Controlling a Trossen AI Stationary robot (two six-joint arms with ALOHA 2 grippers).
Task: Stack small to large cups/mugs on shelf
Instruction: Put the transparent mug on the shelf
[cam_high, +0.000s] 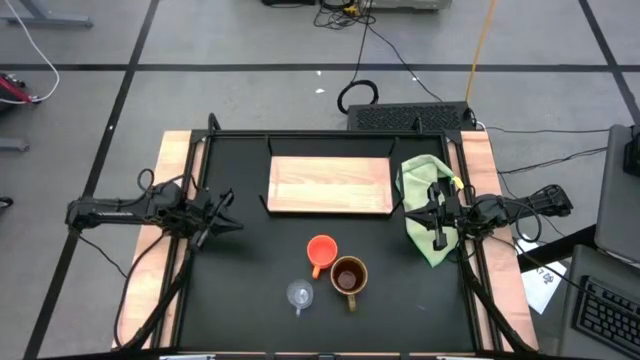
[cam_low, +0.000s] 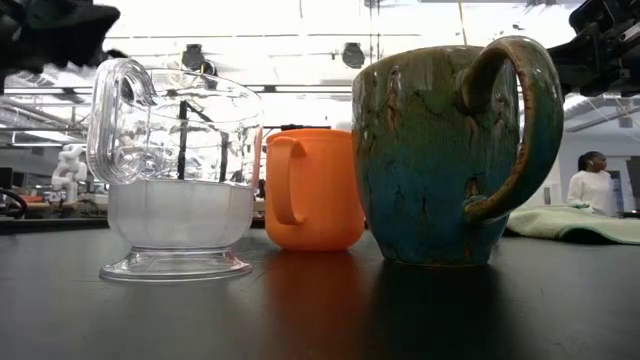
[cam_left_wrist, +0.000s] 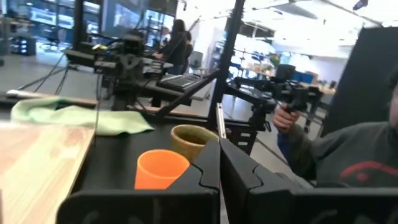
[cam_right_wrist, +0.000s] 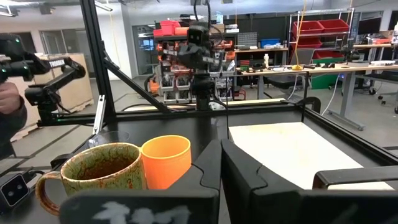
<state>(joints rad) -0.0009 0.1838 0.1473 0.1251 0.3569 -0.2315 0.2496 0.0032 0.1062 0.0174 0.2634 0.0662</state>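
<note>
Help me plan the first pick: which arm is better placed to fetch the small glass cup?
Probably left. The glass cup sits on the left gripper side of the cluster; the orange mug and brown mug stand between it and the right gripper.

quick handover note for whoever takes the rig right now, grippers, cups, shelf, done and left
Left gripper: shut, empty, at the table's left side.
Right gripper: shut, empty, over the green cloth at the right.
Shelf: flat at the table's back centre, nothing on it.
Orange mug, brown mug and glass cup: clustered upright at the front centre, separate, not stacked.
Done: nothing yet.
Left: nest the cups small into large and get the stack onto the shelf.
</note>
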